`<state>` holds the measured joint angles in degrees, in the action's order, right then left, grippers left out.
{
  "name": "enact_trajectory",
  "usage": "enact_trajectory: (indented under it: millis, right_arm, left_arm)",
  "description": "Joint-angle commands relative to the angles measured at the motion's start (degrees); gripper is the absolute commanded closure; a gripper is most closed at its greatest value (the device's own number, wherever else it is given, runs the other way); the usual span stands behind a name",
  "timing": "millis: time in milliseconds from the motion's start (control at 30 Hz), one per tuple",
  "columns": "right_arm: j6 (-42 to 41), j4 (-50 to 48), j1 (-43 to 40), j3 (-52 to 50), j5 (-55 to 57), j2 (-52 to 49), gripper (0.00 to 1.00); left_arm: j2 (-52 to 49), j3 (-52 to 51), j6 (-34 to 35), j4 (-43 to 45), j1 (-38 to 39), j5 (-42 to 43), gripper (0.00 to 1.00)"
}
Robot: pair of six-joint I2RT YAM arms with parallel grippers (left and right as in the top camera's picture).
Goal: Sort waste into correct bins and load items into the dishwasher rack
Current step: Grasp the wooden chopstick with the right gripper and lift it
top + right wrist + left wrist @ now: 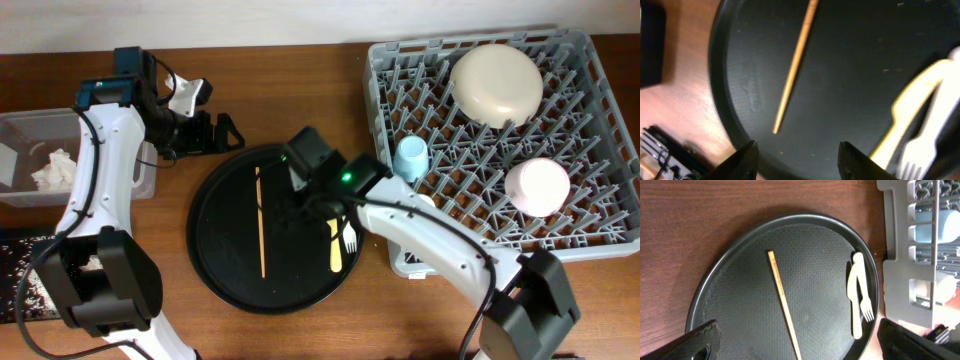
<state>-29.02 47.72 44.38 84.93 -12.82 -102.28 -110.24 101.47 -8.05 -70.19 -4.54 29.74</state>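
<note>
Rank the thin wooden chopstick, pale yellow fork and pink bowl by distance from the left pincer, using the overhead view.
1. Thin wooden chopstick, on the round black tray, nearest the open left pincer.
2. Pale yellow fork, at the tray's right edge.
3. Pink bowl, in the grey plastic rack, far right.

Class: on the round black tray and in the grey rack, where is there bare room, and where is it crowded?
Tray: bare left of the chopstick, and between it and the knife and fork; its right edge is crowded. Rack: free pegs between blue cup and pink bowl.
</note>
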Motion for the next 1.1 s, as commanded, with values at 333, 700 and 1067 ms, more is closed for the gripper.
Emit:
enact_trajectory:
  millis: [333,700,1067]
  right_arm:
    - [-7.9,-25.5,9.6,-0.8,22.8,-18.8,0.54]
    - [-8.0,-27.9,9.7,-0.8,26.6,-20.1,0.66]
    - [-8.2,-27.2,9.7,-0.8,26.6,-24.2,0.87]
  left_arm:
    - [0.5,0.6,8.9,3.8,-0.1,-22.1,0.00]
    - [0.5,0.6,8.9,3.8,-0.1,-22.1,0.00]
    - [0.5,0.6,8.9,3.8,-0.1,-22.1,0.00]
